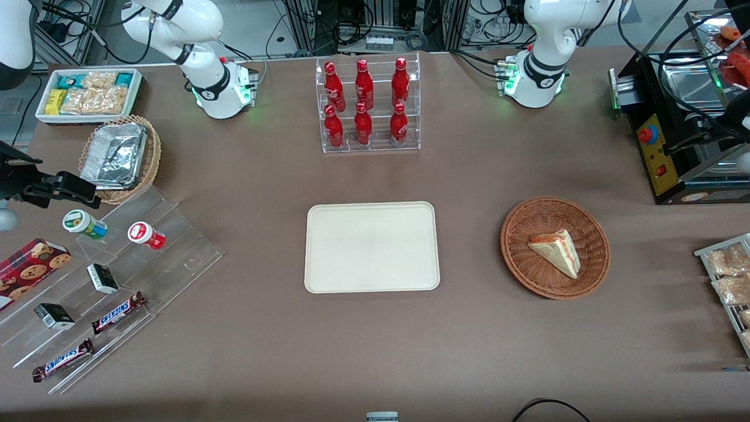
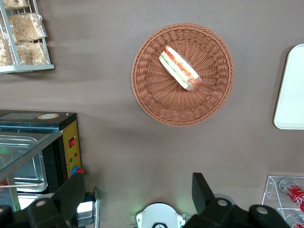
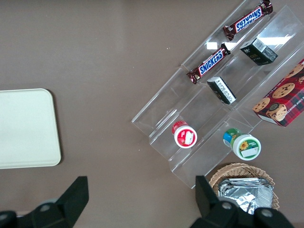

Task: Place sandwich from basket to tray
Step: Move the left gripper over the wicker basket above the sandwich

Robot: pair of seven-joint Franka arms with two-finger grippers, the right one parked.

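The sandwich (image 1: 556,252) (image 2: 179,68), a pale bread wedge with red and green filling, lies in the round reddish-brown wicker basket (image 1: 511,234) (image 2: 152,95). The cream tray (image 1: 372,246) (image 2: 290,90) sits bare beside the basket, toward the parked arm's end. My left gripper (image 2: 137,190) hangs high above the table with its fingers (image 2: 71,190) wide apart and nothing between them. It is well away from the basket, farther from the front camera than it.
A black machine with a yellow panel (image 1: 674,135) (image 2: 71,147) stands at the working arm's end. A wire rack of packaged snacks (image 1: 726,275) (image 2: 23,33) lies nearer the camera. A clear rack of red bottles (image 1: 368,105) stands farther from the camera than the tray.
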